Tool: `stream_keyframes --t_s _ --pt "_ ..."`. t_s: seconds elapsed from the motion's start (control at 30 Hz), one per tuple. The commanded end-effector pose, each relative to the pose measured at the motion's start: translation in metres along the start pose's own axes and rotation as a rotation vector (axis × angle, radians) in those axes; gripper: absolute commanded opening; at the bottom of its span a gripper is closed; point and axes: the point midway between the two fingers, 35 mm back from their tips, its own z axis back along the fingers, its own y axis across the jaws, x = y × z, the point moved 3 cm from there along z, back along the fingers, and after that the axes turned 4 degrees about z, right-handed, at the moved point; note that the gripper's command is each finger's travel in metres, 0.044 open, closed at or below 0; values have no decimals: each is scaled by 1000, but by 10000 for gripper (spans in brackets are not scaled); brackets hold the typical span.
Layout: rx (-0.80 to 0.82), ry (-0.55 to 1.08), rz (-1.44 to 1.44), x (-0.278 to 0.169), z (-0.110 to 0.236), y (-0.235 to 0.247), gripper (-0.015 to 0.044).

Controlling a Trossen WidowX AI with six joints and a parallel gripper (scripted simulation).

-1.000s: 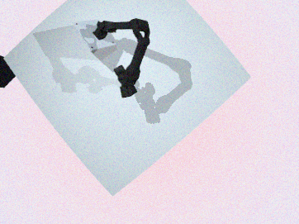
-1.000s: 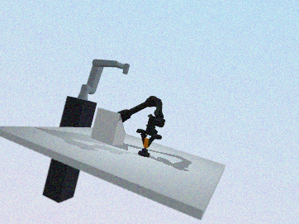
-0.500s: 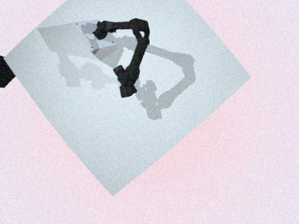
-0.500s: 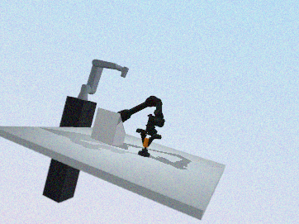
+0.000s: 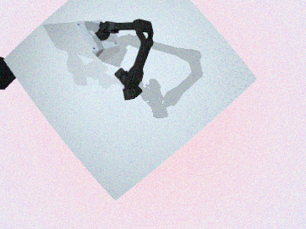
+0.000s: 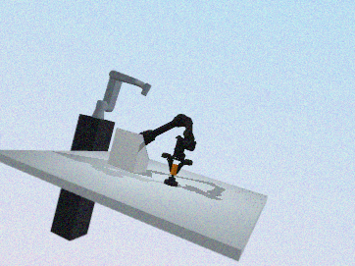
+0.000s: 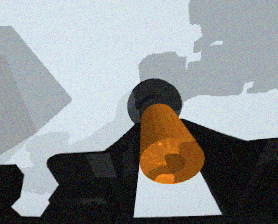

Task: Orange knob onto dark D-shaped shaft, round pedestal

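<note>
The orange knob (image 6: 174, 169) (image 7: 167, 145) is upright between the fingers of my gripper (image 6: 174, 171) (image 7: 159, 124), which is shut on it. The round dark pedestal (image 6: 171, 183) (image 7: 156, 86) stands directly below the knob. In the exterior view a short dark piece, seemingly the shaft (image 6: 173, 178), shows between the knob's lower end and the pedestal, so the knob is above the pedestal's base. Whether the shaft's tip is inside the hole cannot be told. In the wrist view the knob covers the pedestal's near part. In the top view the arm hides knob and pedestal.
The pale tabletop (image 5: 114, 153) (image 6: 147, 197) carries a light block (image 6: 126, 150) that the black arm is mounted on. Shadows of the arm fall across the top. A grey arm (image 6: 114, 91) on a dark column (image 6: 90, 133) stands behind the table.
</note>
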Motion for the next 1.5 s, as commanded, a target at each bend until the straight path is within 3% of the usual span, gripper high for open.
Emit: stream_keyframes --t_s 0.0,0.73,1.0,1.47 --pt "-3 2 7 -1 0 0 0" --pt "-3 2 7 0 3 0 0" --pt "-3 2 217 -2 3 -2 0" --pt "-2 2 217 -1 0 2 0"
